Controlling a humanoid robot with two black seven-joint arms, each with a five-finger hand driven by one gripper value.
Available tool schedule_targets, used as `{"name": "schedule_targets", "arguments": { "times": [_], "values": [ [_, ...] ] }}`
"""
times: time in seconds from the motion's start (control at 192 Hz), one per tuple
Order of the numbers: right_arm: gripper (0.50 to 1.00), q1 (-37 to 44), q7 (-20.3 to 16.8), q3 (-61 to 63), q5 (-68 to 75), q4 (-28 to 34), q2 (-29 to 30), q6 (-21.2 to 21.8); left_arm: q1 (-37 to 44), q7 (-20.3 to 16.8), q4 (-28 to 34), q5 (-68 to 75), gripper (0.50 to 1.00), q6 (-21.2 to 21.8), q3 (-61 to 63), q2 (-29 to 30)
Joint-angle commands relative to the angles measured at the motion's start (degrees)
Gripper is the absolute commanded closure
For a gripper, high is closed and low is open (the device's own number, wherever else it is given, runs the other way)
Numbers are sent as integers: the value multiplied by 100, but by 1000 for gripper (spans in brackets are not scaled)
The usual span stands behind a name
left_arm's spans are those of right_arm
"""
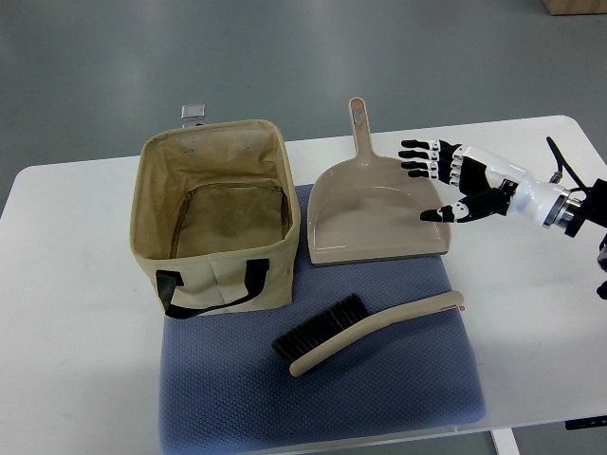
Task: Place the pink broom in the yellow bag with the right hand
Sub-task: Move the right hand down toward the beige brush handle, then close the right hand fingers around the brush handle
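Top view: right hand (446, 180), fingers spread and holding nothing, hovers over the dustpan (375, 223); reaching for the broom (365, 332), it may knock it.

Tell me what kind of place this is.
Probably a lab or test workspace: a bare white table on plain grey floor, household props staged on a blue mat, and a robot's right hand.

the right robot hand (438, 180) reaches in from the right edge on a white forearm, palm turned downward. its black fingers (417, 156) are spread and extended, thumb held apart below them, grasping nothing. no left arm shows.
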Motion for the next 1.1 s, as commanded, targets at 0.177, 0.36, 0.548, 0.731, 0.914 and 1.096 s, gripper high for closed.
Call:
{"name": "schedule_targets", "arguments": {
  "times": [0.177,0.36,0.548,0.731,0.914,1.096],
  "values": [
    [579,-7,155,-240,-2223,1010,-89,-385,-1,0,0,0,500,0,0,0],
    [581,-42,260,-942,-3242,1318,-265,-1193,-1,0,0,0,500,0,0,0],
    [581,-51,260,-1277,-3647,1353,-388,-1650,-1,0,0,0,500,0,0,0],
    [587,-69,252,-1435,-3805,1704,-599,-1659,-1,0,0,0,500,0,0,0],
    [623,-86,208,-1821,-3919,1881,-739,-1852,-1,0,0,0,500,0,0,0],
    [681,-113,172,-2041,-4227,1872,-739,-2388,-1,0,0,0,500,0,0,0]
  ]
}}
